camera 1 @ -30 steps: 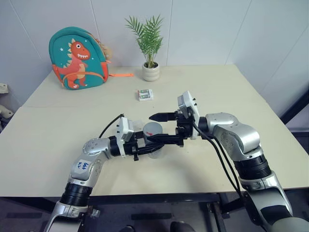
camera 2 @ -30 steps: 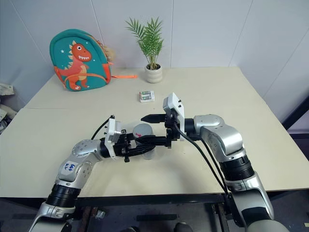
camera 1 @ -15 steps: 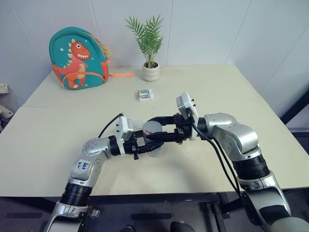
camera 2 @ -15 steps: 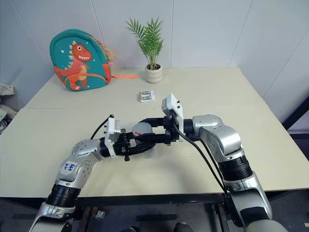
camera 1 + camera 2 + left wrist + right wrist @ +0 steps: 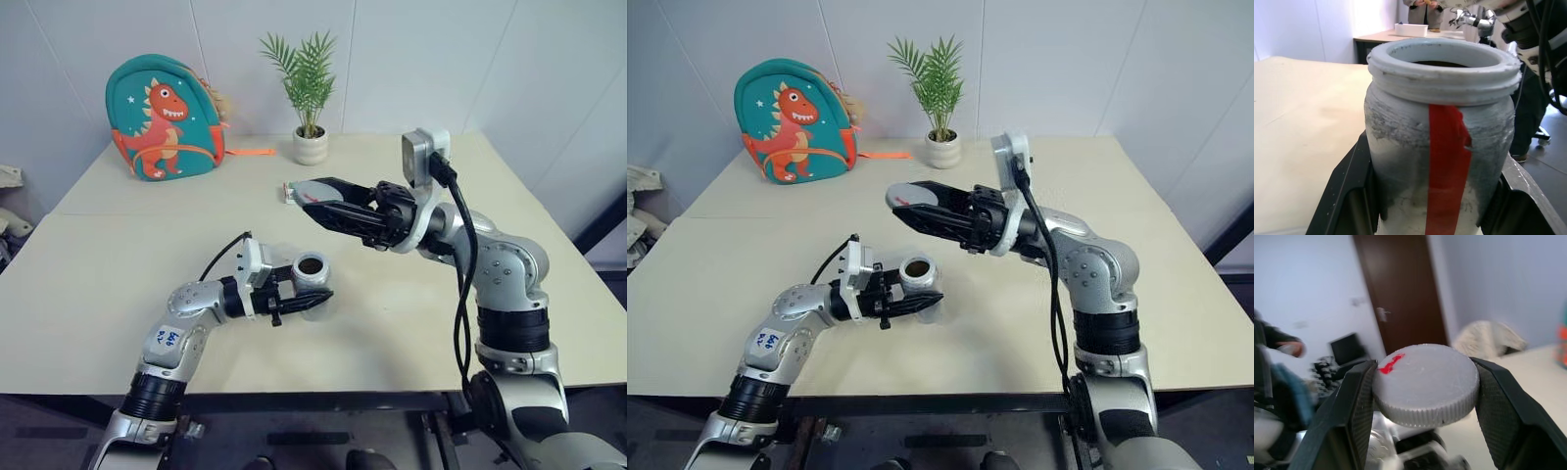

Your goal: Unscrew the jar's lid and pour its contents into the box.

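The round grey screw lid point(image 5: 1425, 384) is off, pinched in the right gripper point(image 5: 906, 201) above the worktop point(image 5: 118, 264). The left gripper point(image 5: 921, 305) clamps the small silvery jar point(image 5: 920, 284) upright, mouth open with dark contents point(image 5: 916, 267) inside. Pouring remains, and I can just spot the box.

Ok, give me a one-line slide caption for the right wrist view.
Right pincer shut on the grey lid, red mark on top, held clear of the jar.

Left tool point(image 5: 312, 301) clamped low, level; right tool point(image 5: 312, 192) clamped higher (both arms reach inward).
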